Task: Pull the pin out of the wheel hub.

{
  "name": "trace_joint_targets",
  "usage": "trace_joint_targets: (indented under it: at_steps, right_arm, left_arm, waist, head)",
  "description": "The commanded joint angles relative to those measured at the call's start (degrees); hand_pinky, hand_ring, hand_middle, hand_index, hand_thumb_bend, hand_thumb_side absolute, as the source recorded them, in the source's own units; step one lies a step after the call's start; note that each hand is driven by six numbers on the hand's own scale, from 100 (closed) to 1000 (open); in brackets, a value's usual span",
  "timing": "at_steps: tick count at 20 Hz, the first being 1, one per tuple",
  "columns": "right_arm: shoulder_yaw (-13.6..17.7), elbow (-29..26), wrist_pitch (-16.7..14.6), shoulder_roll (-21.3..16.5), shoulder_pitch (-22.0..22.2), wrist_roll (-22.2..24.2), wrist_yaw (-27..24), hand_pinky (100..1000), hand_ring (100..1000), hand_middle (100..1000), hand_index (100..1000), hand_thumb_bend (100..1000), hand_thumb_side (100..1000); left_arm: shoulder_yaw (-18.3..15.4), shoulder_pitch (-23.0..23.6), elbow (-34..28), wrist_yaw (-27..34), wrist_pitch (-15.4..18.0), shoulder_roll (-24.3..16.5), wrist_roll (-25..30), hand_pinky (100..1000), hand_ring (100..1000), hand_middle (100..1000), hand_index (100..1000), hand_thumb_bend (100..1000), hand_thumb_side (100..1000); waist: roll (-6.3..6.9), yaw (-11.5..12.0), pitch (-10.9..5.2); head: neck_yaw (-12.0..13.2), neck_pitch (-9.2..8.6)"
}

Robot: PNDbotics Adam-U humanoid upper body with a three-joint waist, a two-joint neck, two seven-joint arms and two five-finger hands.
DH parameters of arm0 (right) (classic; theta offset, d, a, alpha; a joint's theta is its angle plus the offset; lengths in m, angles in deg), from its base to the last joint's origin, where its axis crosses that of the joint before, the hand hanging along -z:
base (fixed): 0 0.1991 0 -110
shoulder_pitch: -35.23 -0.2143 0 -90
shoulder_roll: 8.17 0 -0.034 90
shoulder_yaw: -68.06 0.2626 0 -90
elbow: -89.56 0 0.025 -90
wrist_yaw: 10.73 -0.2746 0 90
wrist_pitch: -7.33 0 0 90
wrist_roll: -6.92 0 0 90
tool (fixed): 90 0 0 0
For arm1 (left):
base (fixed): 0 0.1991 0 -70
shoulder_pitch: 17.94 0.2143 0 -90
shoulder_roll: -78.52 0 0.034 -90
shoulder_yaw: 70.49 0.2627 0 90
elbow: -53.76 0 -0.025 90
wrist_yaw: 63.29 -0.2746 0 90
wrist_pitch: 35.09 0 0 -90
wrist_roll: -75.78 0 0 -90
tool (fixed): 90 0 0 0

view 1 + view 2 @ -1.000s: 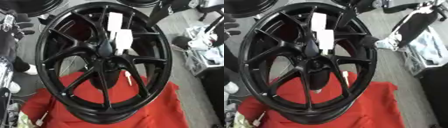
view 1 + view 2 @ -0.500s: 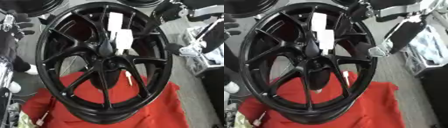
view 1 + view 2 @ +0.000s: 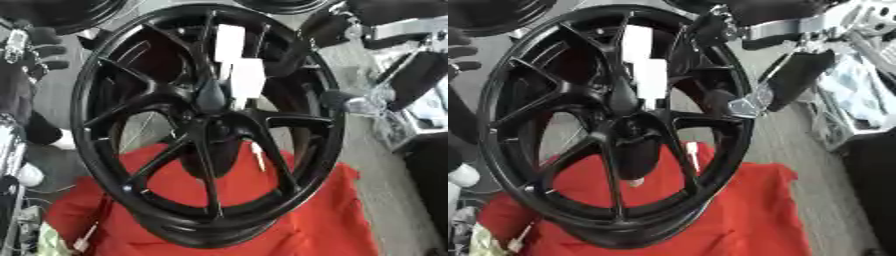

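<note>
My right hand [image 3: 726,102], fingers open, is at the wheel's right rim; it risks snagging a spoke and missing the pin [image 3: 257,155].

No legible text, labels or numbers anywhere

Cannot make out a pin at the blurred hub [image 3: 214,131], but the fingers of the right hand [image 3: 730,102] show against the rim [image 3: 325,150].
</note>
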Motion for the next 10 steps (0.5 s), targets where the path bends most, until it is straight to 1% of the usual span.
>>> trace_joint_targets:
  at_steps: [1,4,6,10]
  right_arm:
    - [1.9,2.4,1.5,1.5,-1.6,-0.4,-0.6,888,722,720,880,100,441]
    - [2.3,5.3,3.2,4.1,-3.1,0.3,-1.2,905,730,728,881,100,462]
    - [2.2,6.9,3.6,5.3,-3.8,1.0,-0.9,915,735,732,882,100,488]
    - [2.0,9.5,4.4,7.5,-5.0,2.2,-0.6,924,730,724,891,100,506]
  left_arm:
    - [-0.8,-0.5,-0.6,0.2,0.1,-1.2,-0.4,702,727,648,722,100,771]
    - [-1.0,-0.4,-0.5,0.4,0.0,-1.1,-0.6,702,726,647,721,100,772]
    - [-1.1,-0.4,-0.5,0.4,-0.1,-1.1,-0.8,702,725,646,721,100,772]
    - [-1.2,-0.5,-0.3,0.4,-0.2,-0.8,-1.0,702,724,644,719,100,773]
  waist:
    - [0.07,-0.1,-1.19]
    - [0.02,0.0,-1.27]
    - [-0.13,0.1,-1.31]
    - [-0.30,0.4,-1.38]
  head:
    - [-0.1,0.33]
    - [-0.3,0.34]
    - [-0.5,0.34]
    - [-0.7,0.34]
